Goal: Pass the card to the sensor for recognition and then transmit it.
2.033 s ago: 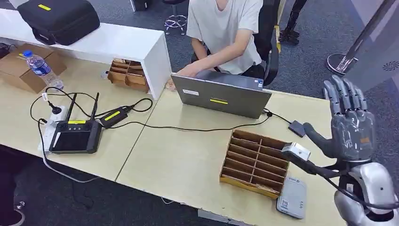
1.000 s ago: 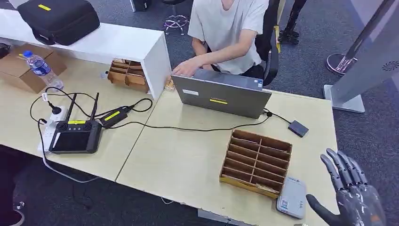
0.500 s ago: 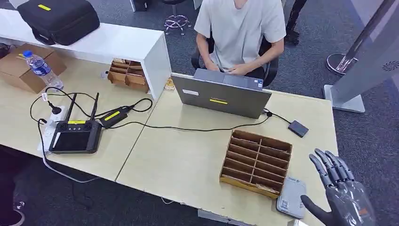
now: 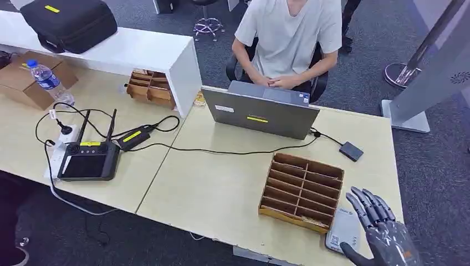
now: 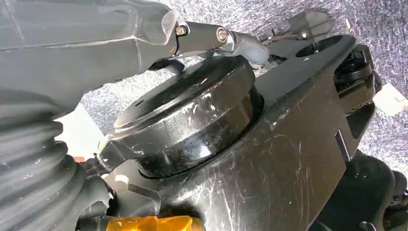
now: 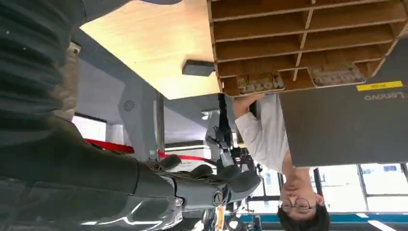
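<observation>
Currently, we see the right hand [image 4: 382, 235] released, fingers spread and holding nothing, raised at the desk's [image 4: 221, 194] near right corner. It hovers over the grey card sensor [image 4: 342, 230], which lies just beside the wooden divider tray [image 4: 302, 191]. We cannot tell the left hand's [image 5: 57, 86] state, nor locate the card.

Right hand [image 4: 385, 235] empty, fingers [image 4: 366, 206] spread over grey sensor [image 4: 342, 230] beside wooden divider tray [image 4: 302, 189].

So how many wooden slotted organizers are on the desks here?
2. One wooden organizer sits near the robot hand, beside the grey card reader; a second organizer is tucked against the white shelf.
</observation>
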Controlling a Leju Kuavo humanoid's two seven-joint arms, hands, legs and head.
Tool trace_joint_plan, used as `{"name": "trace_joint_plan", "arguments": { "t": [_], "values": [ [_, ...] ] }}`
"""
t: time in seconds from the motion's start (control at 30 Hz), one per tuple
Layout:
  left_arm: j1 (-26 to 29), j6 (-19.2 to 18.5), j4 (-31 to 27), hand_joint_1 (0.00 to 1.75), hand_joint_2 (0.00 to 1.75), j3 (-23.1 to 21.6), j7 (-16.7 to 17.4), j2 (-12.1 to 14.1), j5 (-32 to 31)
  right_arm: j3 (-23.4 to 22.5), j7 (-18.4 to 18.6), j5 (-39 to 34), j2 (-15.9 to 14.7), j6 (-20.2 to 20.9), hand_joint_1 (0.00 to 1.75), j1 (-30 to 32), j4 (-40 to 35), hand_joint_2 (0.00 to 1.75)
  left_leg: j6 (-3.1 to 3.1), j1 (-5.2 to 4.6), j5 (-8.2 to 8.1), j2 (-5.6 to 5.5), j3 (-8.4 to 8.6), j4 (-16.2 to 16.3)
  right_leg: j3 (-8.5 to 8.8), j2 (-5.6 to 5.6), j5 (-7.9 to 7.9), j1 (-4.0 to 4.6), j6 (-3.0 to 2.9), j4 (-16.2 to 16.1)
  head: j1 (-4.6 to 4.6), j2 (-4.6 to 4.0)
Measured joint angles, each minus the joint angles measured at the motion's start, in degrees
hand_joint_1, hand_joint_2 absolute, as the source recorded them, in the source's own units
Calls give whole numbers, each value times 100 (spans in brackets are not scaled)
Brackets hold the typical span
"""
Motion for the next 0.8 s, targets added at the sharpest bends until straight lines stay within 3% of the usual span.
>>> {"name": "trace_joint_plan", "arguments": {
  "t": [0.43,0.8],
  "values": [
    [-1,0,0,0,175,0,13,0,7,277,42,-66,44,15,0,-30,244,175,0,0,0,0,0,0,1,0,0,0,0,0,0,0],
    [-14,0,0,0,175,0,66,-2,-41,723,11,-197,557,192,0,-430,885,175,-1,1,1,1,1,-1,1,1,0,1,0,2,0,0]
  ]
}}
